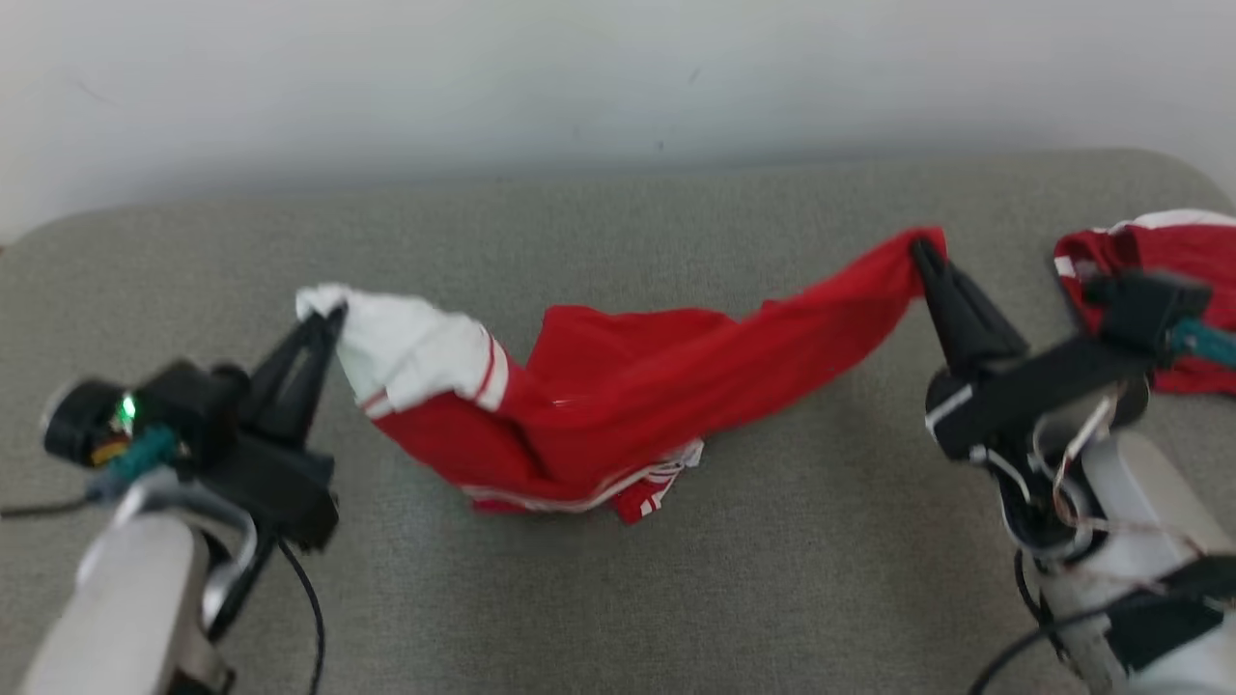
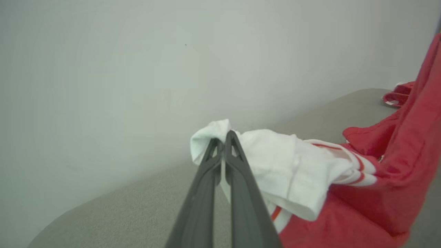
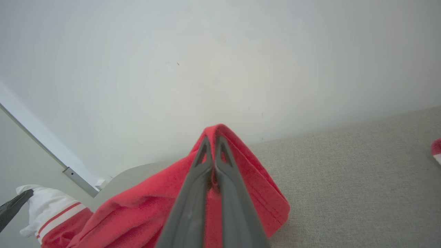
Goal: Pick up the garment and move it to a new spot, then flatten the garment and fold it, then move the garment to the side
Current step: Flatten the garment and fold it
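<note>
left gripper: fingers clamped on the white sleeve end of the garment, raised off the surface
garment: red with white stripes, strung between both grippers, middle sagging onto the grey surface
right gripper: pinched tight on the red end
second red-and-white cloth: far right, apart from the garment, partly behind the right wrist

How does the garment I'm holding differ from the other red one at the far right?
The held garment is strung between the left gripper and right gripper, both shut on it, and its middle sags onto the grey surface. The other garment lies bunched and ungripped. The held garment shows whole, while the other garment is partly hidden behind the right gripper and cut off by the frame edge. Both are red with white trim.
</note>
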